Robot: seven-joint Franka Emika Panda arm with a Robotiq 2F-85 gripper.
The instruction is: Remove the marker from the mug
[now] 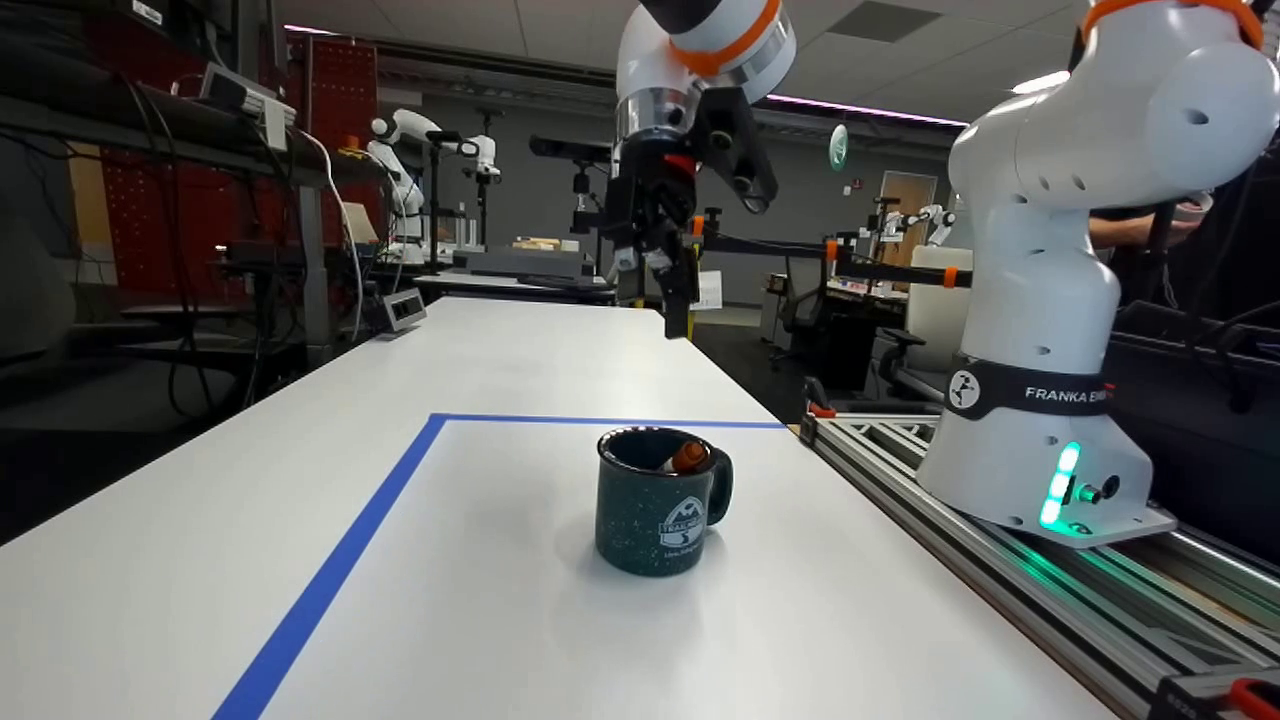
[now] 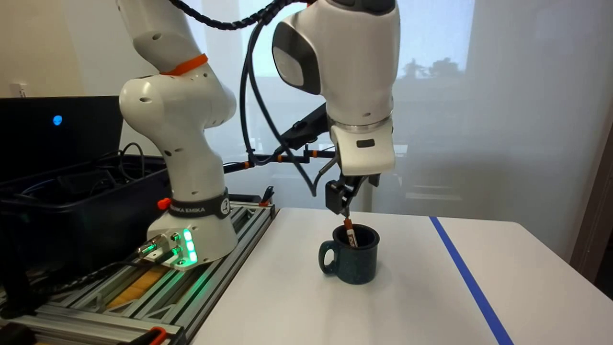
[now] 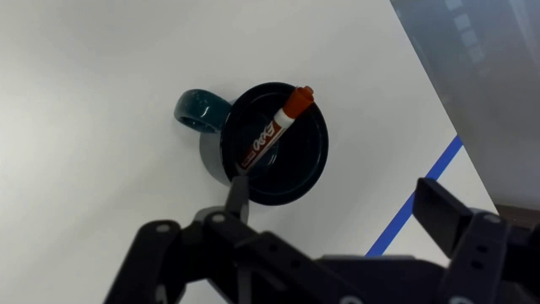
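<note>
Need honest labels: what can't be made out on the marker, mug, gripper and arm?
Expo marker, lower end, both exterior views: hidden by the wall of the teal mug.
Lettering beneath the white logo, in an exterior view: too small to read.
Robotiq gripper, rear part, wrist view: cut off by the bottom edge.
Franka arm, upper part, both exterior views: cut off by the top edge.

The wrist view's lower edge crops the Robotiq gripper (image 3: 332,181). Below it, in an exterior view, the speckled mug (image 1: 638,518) hides most of the Expo marker (image 1: 690,457); its mountain logo (image 1: 684,518) has a bottom line too small to read.
</note>
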